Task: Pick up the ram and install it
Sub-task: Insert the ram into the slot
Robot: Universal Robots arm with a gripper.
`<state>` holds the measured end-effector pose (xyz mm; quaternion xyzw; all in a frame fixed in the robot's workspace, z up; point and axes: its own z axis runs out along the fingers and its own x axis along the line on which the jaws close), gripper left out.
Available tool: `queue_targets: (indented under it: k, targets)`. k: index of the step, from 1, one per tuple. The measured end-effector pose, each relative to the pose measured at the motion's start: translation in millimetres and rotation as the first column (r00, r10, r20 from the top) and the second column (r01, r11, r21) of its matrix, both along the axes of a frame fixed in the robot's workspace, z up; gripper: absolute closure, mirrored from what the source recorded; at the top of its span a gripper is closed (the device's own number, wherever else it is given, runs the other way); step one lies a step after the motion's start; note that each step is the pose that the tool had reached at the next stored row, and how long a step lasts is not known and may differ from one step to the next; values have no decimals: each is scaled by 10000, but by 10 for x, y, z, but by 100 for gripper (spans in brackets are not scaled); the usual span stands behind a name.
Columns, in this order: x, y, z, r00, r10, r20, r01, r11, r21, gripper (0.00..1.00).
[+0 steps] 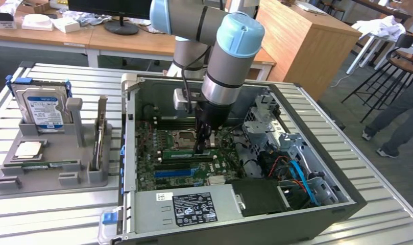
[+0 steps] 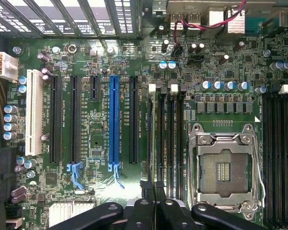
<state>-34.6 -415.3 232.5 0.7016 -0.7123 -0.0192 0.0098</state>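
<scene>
Closest to the exterior camera is one power supply (image 1: 192, 206) with a printed label, at the near end of the open computer case (image 1: 342, 196) on the slatted table (image 1: 56, 219). At the exterior view's left, one grey tray (image 1: 8, 184) holds one hard drive (image 1: 43, 109), one square chip (image 1: 28, 149) and one upright card (image 1: 99, 135).

Inside the case, the one arm reaches down to the board. Its gripper (image 1: 204, 147) is pinched on the ram (image 1: 182, 152), which stands on edge at the memory slots just beside the one open processor socket (image 2: 225, 170).

The wrist view shows one white slot (image 2: 33, 112) and one blue slot (image 2: 114, 117). A person's legs (image 1: 397, 117) stand at the far right.
</scene>
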Motion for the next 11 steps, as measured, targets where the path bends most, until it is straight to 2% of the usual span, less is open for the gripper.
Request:
queue_targets:
  k: [11]
  targets:
    - [0,10,-3,10000,79,0,-79,10000,0,88]
